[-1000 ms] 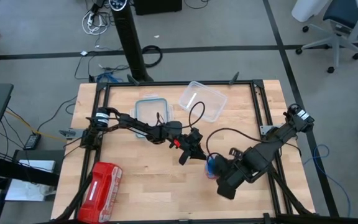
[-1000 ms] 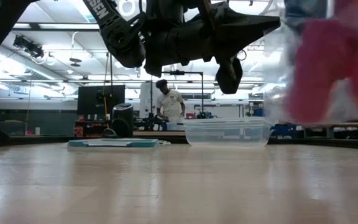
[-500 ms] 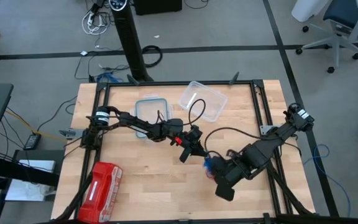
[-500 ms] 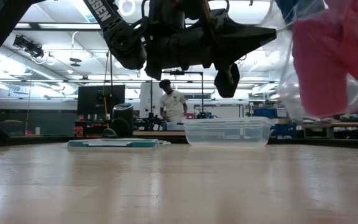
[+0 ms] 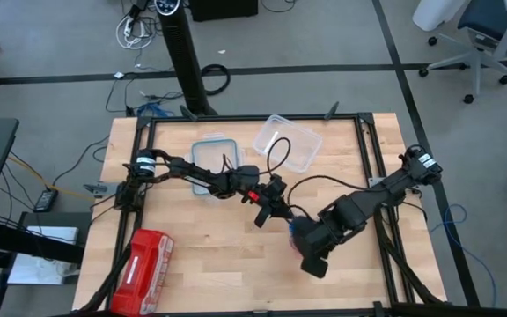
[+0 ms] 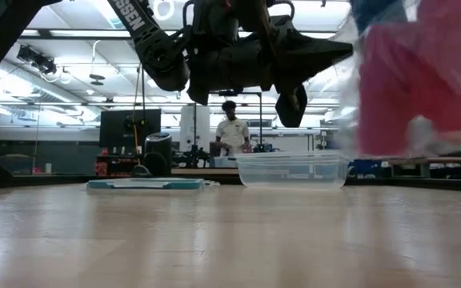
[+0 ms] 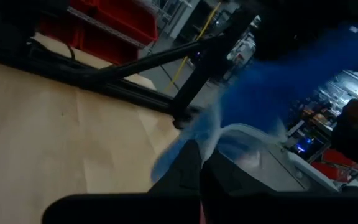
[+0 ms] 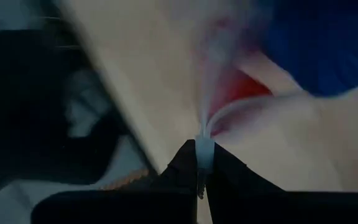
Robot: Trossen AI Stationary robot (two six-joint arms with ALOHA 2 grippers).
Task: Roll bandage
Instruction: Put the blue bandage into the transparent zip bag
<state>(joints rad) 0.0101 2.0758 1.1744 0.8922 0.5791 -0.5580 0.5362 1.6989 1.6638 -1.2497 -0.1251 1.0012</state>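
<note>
Bandage point(image 5: 295, 230) is what I look for first, and I find it as a bright blue patch just right of the middle of the table point(image 5: 201, 273), inside a clear plastic bag point(image 6: 347, 100) that hangs above the wood between the two grippers. In the low view the bag is lifted off the surface, with the blue at its top and the red-pink rolls point(image 6: 422, 80) filling most of it. The right gripper point(image 5: 302, 239) reaches in from the right side, and its wrist view shows the two dark fingers pressed together on a thin fold of the bag's clear film, with red and blue just behind it. The left gripper point(image 5: 275, 211) comes from the left edge to the table middle and hangs close beside the bag. Its fingers point(image 7: 185, 171) are also pressed together, and blue fabric and clear film are right at their tips, but I cannot tell if they really pinch anything. Farther back an open clear container point(image 5: 287, 143) stands on the table, with its teal-rimmed lid point(image 5: 216, 157) lying flat beside it. A red pouch point(image 5: 143, 260) lies near the front left corner, well apart. A person point(image 6: 232, 132) stands in the room behind the table.
</note>
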